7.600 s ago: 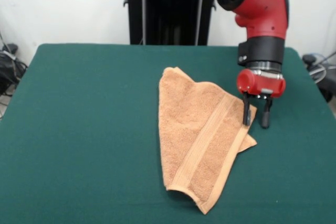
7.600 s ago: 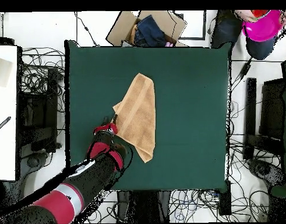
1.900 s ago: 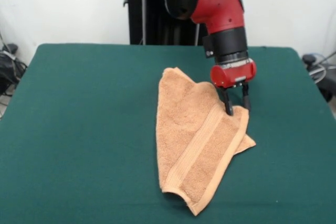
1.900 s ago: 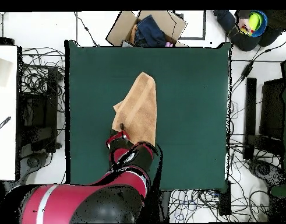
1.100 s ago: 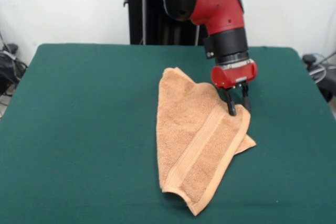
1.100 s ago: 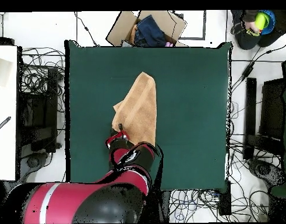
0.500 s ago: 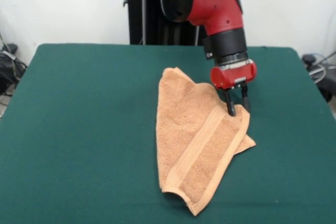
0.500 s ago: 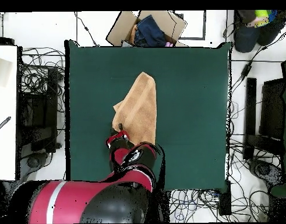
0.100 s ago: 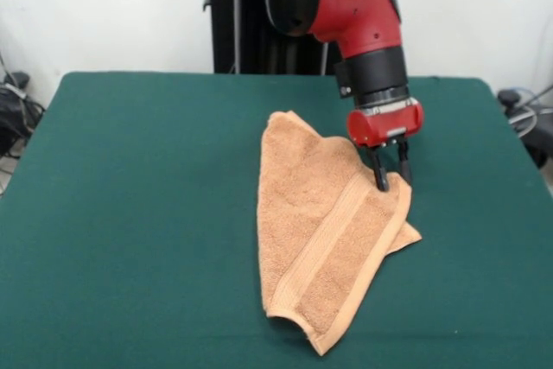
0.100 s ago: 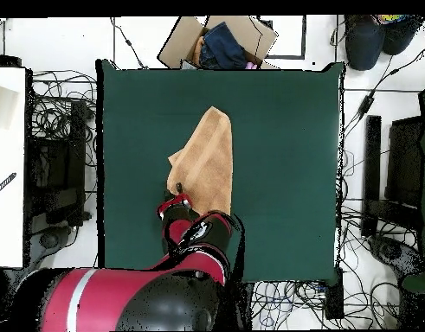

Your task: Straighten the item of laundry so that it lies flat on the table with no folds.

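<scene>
Front view shows the towel folded over itself near the middle of the green table, its long axis running from about 11 o'clock to 5 o'clock. The gripper stands at its 2 o'clock corner, fingers slightly parted astride the folded edge, seemingly not yet clamped. From there the cloth spreads toward 7 o'clock.
</scene>
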